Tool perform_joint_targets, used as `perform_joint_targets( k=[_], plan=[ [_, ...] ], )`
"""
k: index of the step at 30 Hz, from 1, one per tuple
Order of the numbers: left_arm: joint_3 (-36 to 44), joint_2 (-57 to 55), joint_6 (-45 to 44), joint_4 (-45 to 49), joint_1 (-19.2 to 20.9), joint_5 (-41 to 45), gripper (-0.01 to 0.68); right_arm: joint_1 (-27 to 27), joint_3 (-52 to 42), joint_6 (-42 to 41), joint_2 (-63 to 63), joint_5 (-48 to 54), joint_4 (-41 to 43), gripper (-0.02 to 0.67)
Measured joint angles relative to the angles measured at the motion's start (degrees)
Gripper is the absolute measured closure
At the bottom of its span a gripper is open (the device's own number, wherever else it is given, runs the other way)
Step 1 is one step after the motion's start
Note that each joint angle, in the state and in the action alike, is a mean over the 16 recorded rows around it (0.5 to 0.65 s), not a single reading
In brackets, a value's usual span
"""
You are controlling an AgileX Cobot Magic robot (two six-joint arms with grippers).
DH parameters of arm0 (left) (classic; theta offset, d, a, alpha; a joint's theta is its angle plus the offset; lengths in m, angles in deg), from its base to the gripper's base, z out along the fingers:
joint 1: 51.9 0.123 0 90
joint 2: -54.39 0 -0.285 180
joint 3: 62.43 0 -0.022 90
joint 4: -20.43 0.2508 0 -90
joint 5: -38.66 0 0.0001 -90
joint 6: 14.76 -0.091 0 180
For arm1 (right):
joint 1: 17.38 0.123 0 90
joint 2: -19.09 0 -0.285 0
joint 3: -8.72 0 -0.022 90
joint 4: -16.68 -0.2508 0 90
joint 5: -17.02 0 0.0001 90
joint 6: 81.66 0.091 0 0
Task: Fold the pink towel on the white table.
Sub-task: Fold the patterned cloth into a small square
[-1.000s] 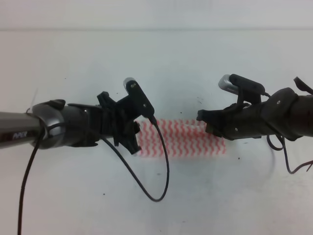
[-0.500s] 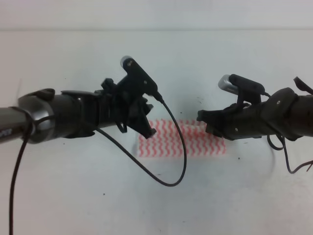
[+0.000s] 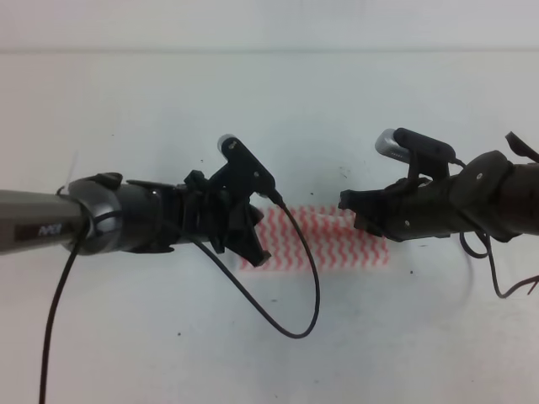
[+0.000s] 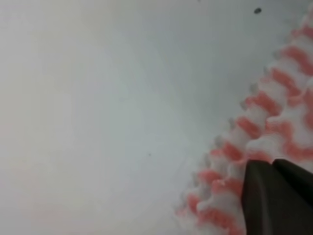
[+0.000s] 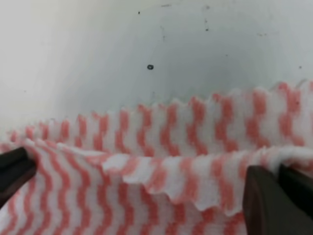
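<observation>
Over a pink towel [image 5: 186, 166] fold only its wrist view shows, the right tool [image 5: 142, 191] spreads wide.

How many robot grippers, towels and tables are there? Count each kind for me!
Grippers: 2 (left gripper, right gripper)
Pink towel: 1
White table: 1
Total: 4
</observation>
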Motion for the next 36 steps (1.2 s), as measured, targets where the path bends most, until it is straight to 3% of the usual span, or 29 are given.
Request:
perform_joint_targets(
  k=[8,24,36],
  plan=[
    [-0.6,1.0,1.7,1.4,0.0,1.9,0.677,0.0,0.0,0.0,-0.1,0.0,0.0,0.664],
    [-1.1,-1.9,4.5,2.8,0.0,23.0,0.677,0.0,0.0,0.1,-0.2,0.0,0.0,0.664],
    [-2.0,-4.3,4.3,2.8,-0.2,26.2,0.677,0.0,0.0,0.1,-0.1,0.0,0.0,0.664]
  ],
)
